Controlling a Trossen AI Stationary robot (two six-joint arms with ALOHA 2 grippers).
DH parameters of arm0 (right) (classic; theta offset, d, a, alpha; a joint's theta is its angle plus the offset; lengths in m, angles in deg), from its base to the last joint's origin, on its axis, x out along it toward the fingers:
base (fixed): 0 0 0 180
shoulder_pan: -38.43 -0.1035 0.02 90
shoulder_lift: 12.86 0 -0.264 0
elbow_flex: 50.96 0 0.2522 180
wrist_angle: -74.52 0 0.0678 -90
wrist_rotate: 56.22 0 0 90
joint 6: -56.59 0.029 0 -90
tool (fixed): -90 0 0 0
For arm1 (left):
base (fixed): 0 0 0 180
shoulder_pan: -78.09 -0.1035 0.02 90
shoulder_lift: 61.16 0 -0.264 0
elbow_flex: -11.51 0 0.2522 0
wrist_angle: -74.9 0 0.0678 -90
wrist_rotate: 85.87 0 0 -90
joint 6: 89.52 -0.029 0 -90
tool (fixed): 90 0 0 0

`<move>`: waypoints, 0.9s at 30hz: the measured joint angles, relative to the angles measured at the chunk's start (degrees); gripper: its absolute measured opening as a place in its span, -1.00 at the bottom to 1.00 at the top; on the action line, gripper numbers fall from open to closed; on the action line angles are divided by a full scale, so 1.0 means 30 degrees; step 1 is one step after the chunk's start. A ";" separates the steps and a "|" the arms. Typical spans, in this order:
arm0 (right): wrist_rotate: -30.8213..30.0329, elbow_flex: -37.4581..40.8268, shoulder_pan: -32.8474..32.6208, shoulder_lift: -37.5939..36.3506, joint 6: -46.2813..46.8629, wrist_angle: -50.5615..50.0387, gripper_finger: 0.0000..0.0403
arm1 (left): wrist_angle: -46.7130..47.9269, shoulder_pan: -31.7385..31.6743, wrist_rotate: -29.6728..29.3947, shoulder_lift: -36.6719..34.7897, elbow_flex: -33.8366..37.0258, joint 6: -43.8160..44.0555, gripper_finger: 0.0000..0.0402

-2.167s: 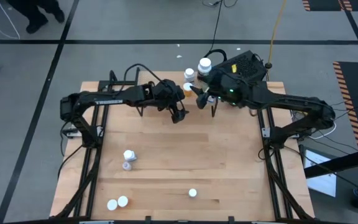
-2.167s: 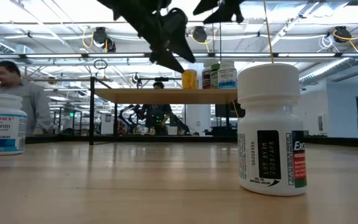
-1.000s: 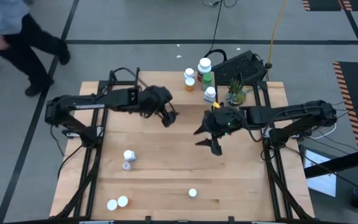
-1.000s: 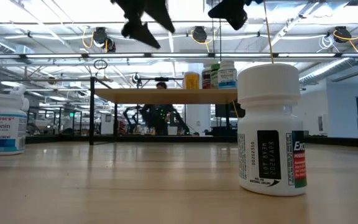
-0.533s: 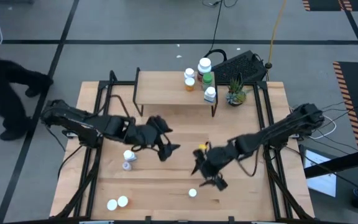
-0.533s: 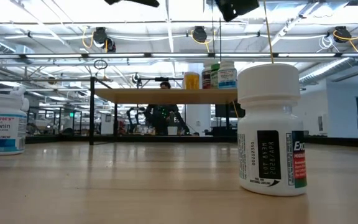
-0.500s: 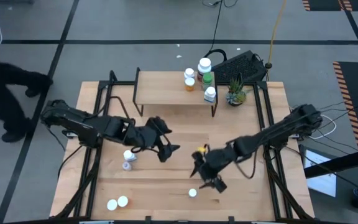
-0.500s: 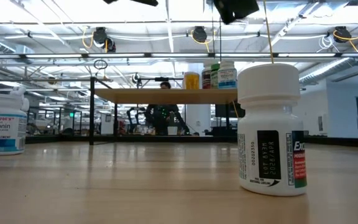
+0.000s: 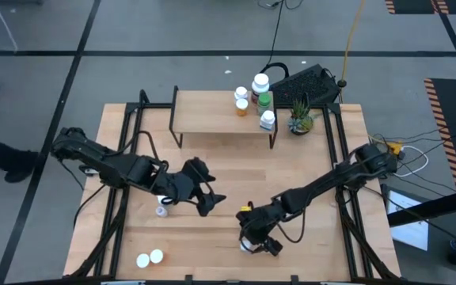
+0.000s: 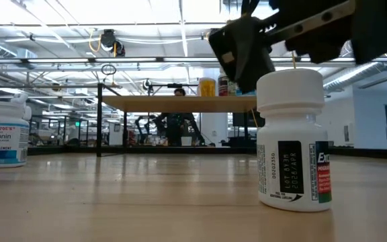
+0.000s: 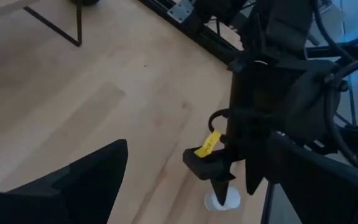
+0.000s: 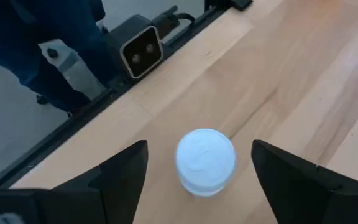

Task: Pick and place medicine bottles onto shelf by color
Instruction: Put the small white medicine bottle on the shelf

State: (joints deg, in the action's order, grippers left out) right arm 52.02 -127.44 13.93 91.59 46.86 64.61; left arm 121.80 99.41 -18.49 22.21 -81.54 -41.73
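Observation:
A white-capped white bottle (image 12: 205,158) stands upright on its base near the table's near edge; it also shows large in the low view (image 10: 294,141). My right gripper (image 12: 199,144) is open and hovers over it, a finger on either side, touching nothing (image 9: 257,241). My left gripper (image 9: 210,199) is open above the table's middle, beside two white bottles (image 9: 162,210). The shelf (image 9: 212,112) stands at the far edge on thin black legs. Several bottles, orange (image 9: 241,107), green (image 9: 264,99) and white (image 9: 267,119), stand at its right end.
Two more white-capped bottles (image 9: 150,258) stand at the near left corner, and one labelled Melatonin (image 10: 2,134) shows in the low view. A potted plant (image 9: 300,120) sits right of the shelf. The low camera's box (image 12: 140,53) is just beyond the near edge.
Both arms have left the shelf and swept toward the table's near edge. The right gripper has come down over the white bottle by the near edge, staying open. The left gripper has moved nearward and left to the table's middle. A person walked past the table's left side.

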 joint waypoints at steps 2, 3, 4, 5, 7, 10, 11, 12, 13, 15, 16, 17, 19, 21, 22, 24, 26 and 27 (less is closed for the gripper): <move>0.0005 0.0000 0.0003 0.0195 -0.0007 0.0414 0.37 | 0.0101 0.0007 0.0041 0.0000 0.0000 0.0288 0.95; 0.0007 0.0000 0.0010 0.0203 -0.0099 0.0460 0.36 | 0.0100 0.0007 0.0131 0.0000 0.0000 0.0390 0.95; 0.0007 0.0000 0.0003 0.0196 -0.0244 0.0493 0.34 | 0.0102 0.0005 0.0262 0.0000 0.0000 0.0447 0.95; -0.0003 0.0000 0.0003 0.0198 -0.0405 0.0575 0.31 | 0.0102 -0.0014 0.0348 0.0000 0.0000 0.0444 0.95; -0.0015 0.0000 0.0003 0.0227 -0.0521 0.0503 0.24 | 0.0146 -0.0014 0.0450 0.0000 0.0000 0.0288 0.95; -0.0011 0.0000 0.0094 0.0247 -0.0514 0.0500 0.11 | 0.0218 -0.0007 0.0469 -0.0007 0.0000 0.0241 0.95; -0.0015 0.0000 0.0105 0.0240 -0.0514 0.0510 0.06 | 0.0224 -0.0007 0.0479 -0.0007 0.0000 0.0228 0.95; -0.0034 0.0000 0.0148 0.0240 -0.0514 0.0513 0.02 | 0.0264 -0.0007 0.0487 -0.0007 0.0000 0.0211 0.95; -0.0036 0.0000 0.0168 0.0240 -0.0507 0.0511 -0.02 | 0.0334 -0.0007 0.0488 -0.0007 0.0000 0.0197 0.95; -0.0036 0.0000 0.0203 0.0240 -0.0442 0.0504 -0.08 | 0.0440 -0.0007 0.0491 -0.0007 0.0000 0.0211 0.95; -0.0029 0.0000 0.0226 0.0240 -0.0391 0.0504 -0.11 | 0.0490 -0.0012 0.0495 -0.0006 0.0000 0.0205 0.95; -0.0026 0.0000 0.0239 0.0240 -0.0319 0.0504 -0.13 | 0.0488 -0.0029 0.0495 -0.0007 0.0007 0.0182 0.95; -0.0022 0.0000 0.0258 0.0240 -0.0187 0.0447 -0.17 | 0.0481 -0.0057 0.0495 -0.0007 0.0007 0.0182 0.95; -0.0022 0.0000 0.0265 0.0240 -0.0159 0.0416 -0.20 | 0.0479 -0.0073 0.0495 -0.0007 0.0007 0.0187 0.95; -0.0056 0.0000 0.0265 0.0240 -0.0168 0.0432 -0.20 | 0.0481 -0.0073 0.0503 -0.0007 0.0007 0.0197 0.95; -0.0476 0.0000 0.0263 0.0240 -0.0248 0.0552 -0.20 | 0.0474 -0.0073 0.0503 -0.0007 0.0007 0.0211 0.95; -0.0587 -0.0003 0.0265 0.0240 -0.0366 0.0642 -0.17 | 0.0474 -0.0080 0.0503 -0.0007 0.0007 0.0256 0.95; -0.0561 0.0000 0.0265 0.0240 -0.0313 0.0635 -0.14 | 0.0474 -0.0080 0.0503 -0.0007 0.0007 0.0262 0.95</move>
State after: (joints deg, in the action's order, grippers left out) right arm 50.34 -127.44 14.72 92.31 45.92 66.51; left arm 123.22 99.17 -16.98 22.19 -81.52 -40.95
